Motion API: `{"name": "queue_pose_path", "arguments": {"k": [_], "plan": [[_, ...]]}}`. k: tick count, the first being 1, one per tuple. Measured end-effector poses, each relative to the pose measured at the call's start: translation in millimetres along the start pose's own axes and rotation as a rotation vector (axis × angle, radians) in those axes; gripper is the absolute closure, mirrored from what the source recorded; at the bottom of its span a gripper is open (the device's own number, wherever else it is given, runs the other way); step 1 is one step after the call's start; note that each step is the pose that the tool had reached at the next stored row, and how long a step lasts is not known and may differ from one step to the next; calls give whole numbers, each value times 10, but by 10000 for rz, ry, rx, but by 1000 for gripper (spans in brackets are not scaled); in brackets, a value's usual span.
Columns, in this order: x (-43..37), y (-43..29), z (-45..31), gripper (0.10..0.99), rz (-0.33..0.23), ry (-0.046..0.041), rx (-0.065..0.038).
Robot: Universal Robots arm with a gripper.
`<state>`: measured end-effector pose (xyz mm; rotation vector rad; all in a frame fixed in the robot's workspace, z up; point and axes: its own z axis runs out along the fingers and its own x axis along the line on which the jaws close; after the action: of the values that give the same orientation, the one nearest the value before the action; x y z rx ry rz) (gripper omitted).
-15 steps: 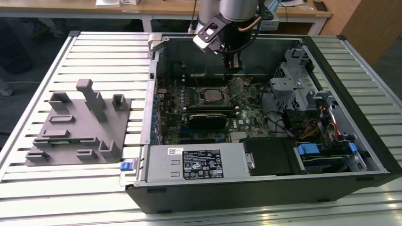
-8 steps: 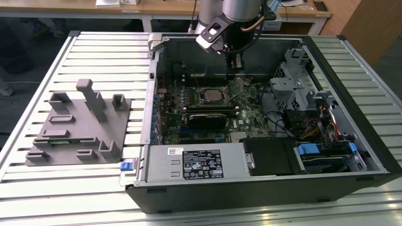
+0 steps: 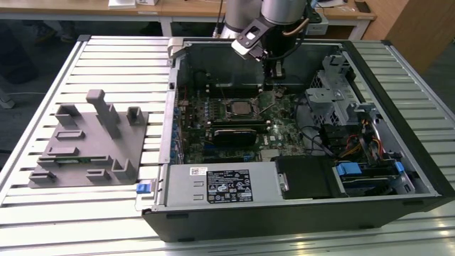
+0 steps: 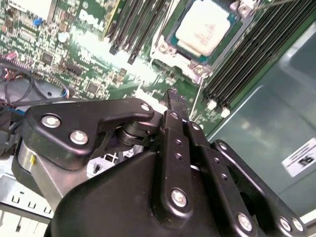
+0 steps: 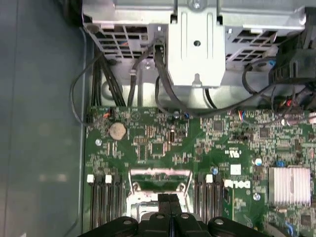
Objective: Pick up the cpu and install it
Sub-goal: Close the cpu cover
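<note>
Black label (image 3: 226, 184) with dense white print and symbols on power supply (image 3: 265, 186), too small to read. Small barcode sticker (image 3: 198, 171) at that label's corner. White logo lettering (image 5: 236, 184) and tiny component marks on board (image 5: 158, 148). Wall sticker (image 4: 302, 158) with black block on case wall (image 4: 266, 108). On cpu (image 4: 203, 25), nothing legible.

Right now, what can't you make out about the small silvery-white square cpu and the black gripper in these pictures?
1. The small silvery-white square cpu: in the second wrist view one corner is cut off by the picture's edge, and whether it is latched down cannot be told.
2. The silver metal socket frame: in the first wrist view it is partly hidden behind the black gripper.
3. The gripper's fingertips in the exterior view: too small to tell what they touch.
</note>
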<state>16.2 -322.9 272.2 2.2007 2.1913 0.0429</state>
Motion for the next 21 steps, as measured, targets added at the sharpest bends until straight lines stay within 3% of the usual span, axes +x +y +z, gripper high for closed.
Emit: {"name": "queue_pose_path", "arguments": {"k": [5, 21], "plan": [[1, 115, 5, 980, 14, 0, 0], [18, 296, 59, 980, 15, 0, 0]]}}
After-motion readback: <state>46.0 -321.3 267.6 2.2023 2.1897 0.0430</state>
